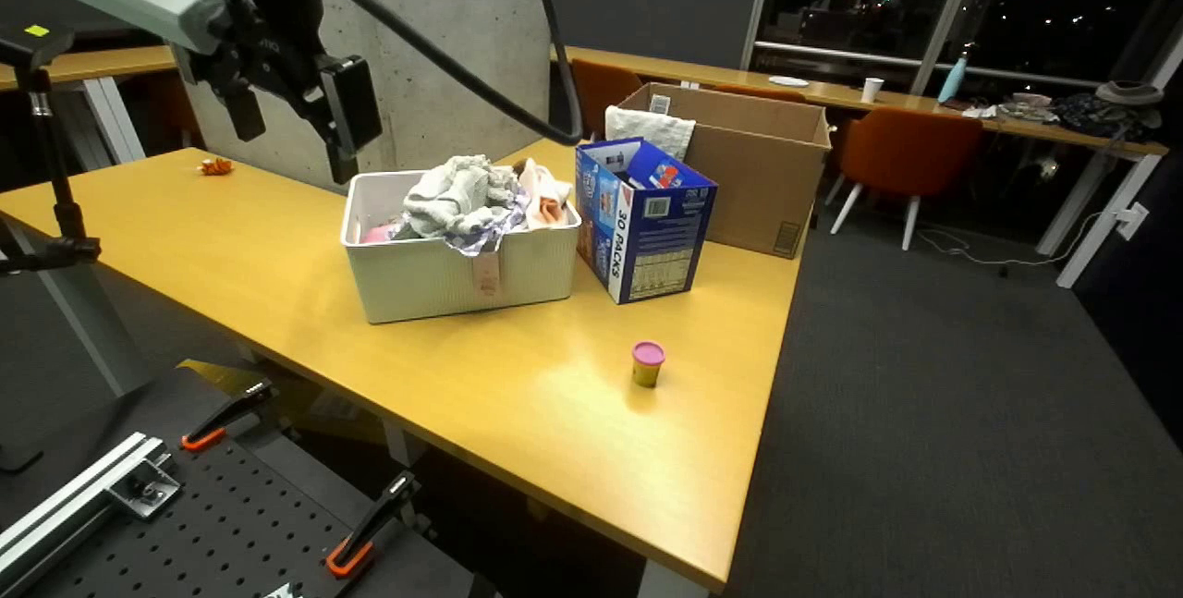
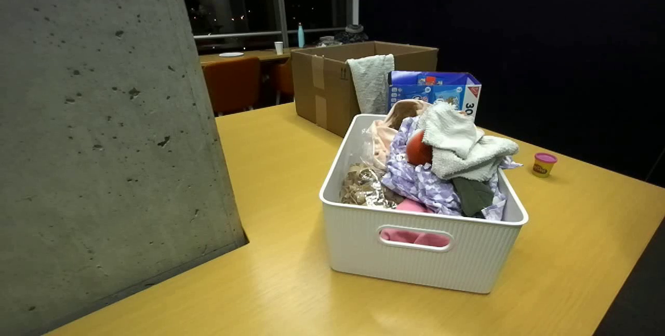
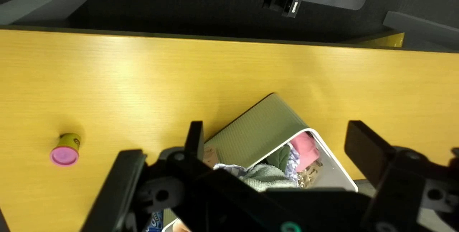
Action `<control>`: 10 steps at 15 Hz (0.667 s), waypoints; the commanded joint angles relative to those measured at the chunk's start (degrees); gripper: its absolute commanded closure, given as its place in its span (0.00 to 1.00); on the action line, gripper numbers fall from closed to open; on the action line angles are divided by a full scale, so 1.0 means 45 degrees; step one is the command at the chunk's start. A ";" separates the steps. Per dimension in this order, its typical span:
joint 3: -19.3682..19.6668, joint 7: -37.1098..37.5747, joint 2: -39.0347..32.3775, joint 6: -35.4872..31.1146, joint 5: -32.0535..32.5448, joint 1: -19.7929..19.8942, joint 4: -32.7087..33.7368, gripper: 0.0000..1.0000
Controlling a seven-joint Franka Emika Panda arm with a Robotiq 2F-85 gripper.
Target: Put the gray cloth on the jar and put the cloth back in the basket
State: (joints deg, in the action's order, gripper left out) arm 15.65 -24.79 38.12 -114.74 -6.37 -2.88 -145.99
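A light grey terry cloth (image 1: 459,191) lies crumpled on top of other items in the white basket (image 1: 444,288). The cloth also shows in an exterior view (image 2: 457,141) and partly in the wrist view (image 3: 267,179). The jar (image 1: 647,365), a small yellow tub with a pink lid, stands upright and uncovered on the table; it also shows in the wrist view (image 3: 66,150). My gripper (image 1: 296,131) is open and empty, high above the table near the basket. In the wrist view its fingers (image 3: 276,129) are wide apart with the basket below. The gripper's body hides part of the basket.
A blue snack box (image 1: 661,233) stands beside the basket. A cardboard box (image 1: 758,182) behind it has another pale cloth (image 1: 652,129) over its rim. A concrete pillar (image 2: 114,118) rises beside the table. A small orange item (image 1: 217,167) lies at the far end.
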 commanded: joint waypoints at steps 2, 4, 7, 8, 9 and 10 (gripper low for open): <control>0.0221 -0.1222 -0.1956 0.0408 0.0111 -0.0063 0.2299 0.00; 0.0341 -0.1966 -0.3345 0.0345 -0.0147 -0.0270 0.3777 0.00; 0.0549 -0.2873 -0.5606 0.0447 -0.0712 -0.0815 0.5940 0.00; 0.0573 -0.3254 -0.6357 0.0521 -0.0993 -0.0889 0.6647 0.00; 0.0538 -0.3585 -0.7118 0.0388 -0.1276 -0.1017 0.7147 0.00; 0.0442 -0.3912 -0.7944 0.0437 -0.1648 -0.1126 0.7817 0.00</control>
State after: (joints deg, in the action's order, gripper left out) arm 16.73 -37.48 13.53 -114.65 -9.55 -5.71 -120.92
